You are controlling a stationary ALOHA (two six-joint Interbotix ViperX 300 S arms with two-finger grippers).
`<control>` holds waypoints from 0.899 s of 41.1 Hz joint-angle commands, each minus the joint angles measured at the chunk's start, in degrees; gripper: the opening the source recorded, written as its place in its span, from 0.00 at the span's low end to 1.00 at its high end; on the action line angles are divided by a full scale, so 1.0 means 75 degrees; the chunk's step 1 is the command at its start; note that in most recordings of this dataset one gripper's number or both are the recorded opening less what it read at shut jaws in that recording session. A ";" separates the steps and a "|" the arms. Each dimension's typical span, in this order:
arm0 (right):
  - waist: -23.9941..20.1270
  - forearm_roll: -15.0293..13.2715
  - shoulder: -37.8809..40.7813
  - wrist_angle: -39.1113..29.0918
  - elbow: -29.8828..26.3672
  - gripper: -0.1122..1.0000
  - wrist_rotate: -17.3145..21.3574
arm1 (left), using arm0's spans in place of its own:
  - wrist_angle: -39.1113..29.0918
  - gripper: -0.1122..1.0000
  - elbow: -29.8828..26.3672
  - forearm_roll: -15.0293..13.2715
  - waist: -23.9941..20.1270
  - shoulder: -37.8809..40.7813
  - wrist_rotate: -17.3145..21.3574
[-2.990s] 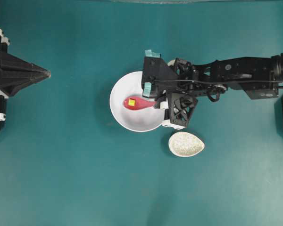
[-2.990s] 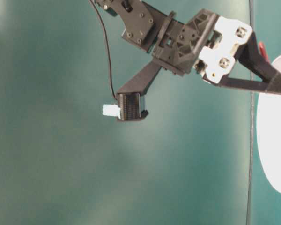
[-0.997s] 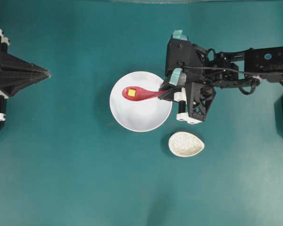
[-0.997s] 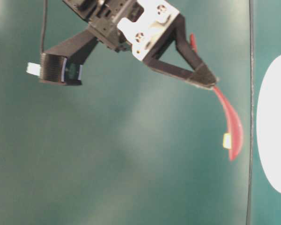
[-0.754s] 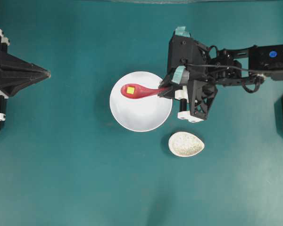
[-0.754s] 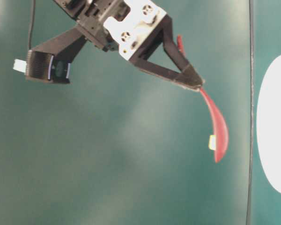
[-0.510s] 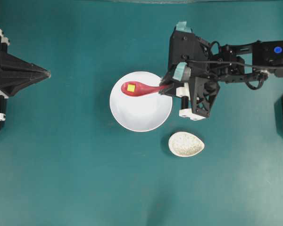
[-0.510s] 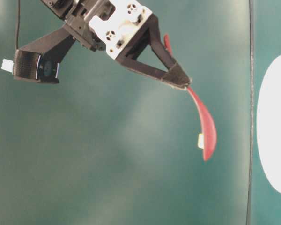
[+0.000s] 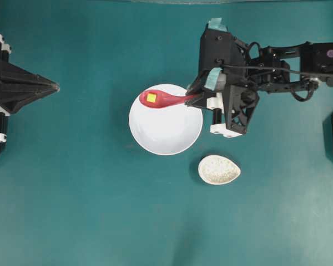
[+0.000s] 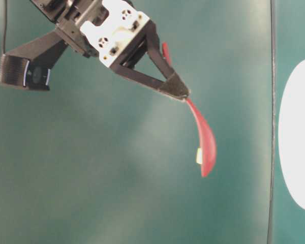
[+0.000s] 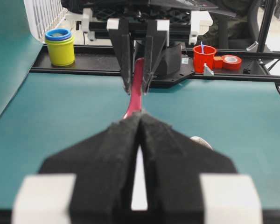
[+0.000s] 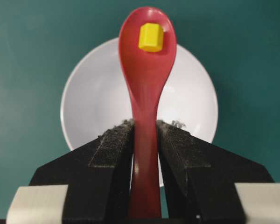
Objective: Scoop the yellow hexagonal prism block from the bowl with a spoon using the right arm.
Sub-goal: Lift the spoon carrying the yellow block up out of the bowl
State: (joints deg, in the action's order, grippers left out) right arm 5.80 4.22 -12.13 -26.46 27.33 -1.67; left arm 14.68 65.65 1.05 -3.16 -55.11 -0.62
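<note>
My right gripper (image 9: pixel 191 99) (image 12: pixel 145 126) is shut on the handle of the pinkish-red spoon (image 9: pixel 165 100) (image 12: pixel 147 79). The spoon hangs in the air over the upper rim of the large white bowl (image 9: pixel 166 133) (image 12: pixel 93 93). The yellow hexagonal prism block (image 9: pixel 152 98) (image 12: pixel 150 37) lies in the spoon's scoop. In the table-level view the spoon (image 10: pixel 206 145) carries the block (image 10: pixel 199 156) well clear of the bowl (image 10: pixel 300 152). My left gripper (image 9: pixel 54 86) (image 11: pixel 141 115) rests shut at the table's left edge, holding nothing.
A small speckled egg-shaped dish (image 9: pixel 218 169) sits just below and to the right of the bowl. In the left wrist view, stacked yellow cups (image 11: pixel 59 46), a red cup (image 11: pixel 204 58) and a tape roll (image 11: pixel 231 61) stand on the far shelf behind the right arm.
The right arm has lifted the spoon, with the yellow block in it, out of the bowl and higher above it. The left arm has not moved.
</note>
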 commanded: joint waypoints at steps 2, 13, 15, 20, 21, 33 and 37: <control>-0.0012 -0.0012 -0.0234 0.0023 -0.0211 0.31 -0.0012 | 0.0023 0.12 -0.0211 0.0012 0.0012 0.0023 -0.0012; -0.0023 -0.0211 -0.0305 -0.0199 -0.0211 0.31 -0.0012 | 0.0023 0.12 -0.0211 0.0012 0.0012 0.0035 -0.0023; -0.0023 -0.0223 -0.0340 -0.0199 -0.0211 0.31 -0.0012 | 0.0023 0.12 -0.0211 0.0012 0.0012 0.0023 -0.0023; -0.0023 -0.0234 -0.0445 -0.0223 -0.0211 0.31 -0.0012 | 0.0023 0.12 -0.0211 0.0012 0.0012 0.0023 -0.0023; -0.0012 -0.0223 -0.0457 -0.0246 -0.0211 0.31 -0.0012 | 0.0023 0.12 -0.0211 0.0012 0.0012 0.0035 -0.0023; -0.0023 -0.0445 -0.0773 -0.0352 -0.0176 0.31 -0.0012 | 0.0023 0.12 -0.0211 0.0012 0.0012 0.0035 -0.0035; -0.0012 -0.0516 -0.0820 -0.0352 -0.0164 0.31 -0.0012 | 0.0023 0.12 -0.0211 0.0012 0.0012 0.0035 -0.0035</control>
State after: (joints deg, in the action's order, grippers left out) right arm 5.71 0.88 -16.96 -29.36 27.25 -1.76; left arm 14.59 65.65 1.05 -3.16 -55.11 -0.79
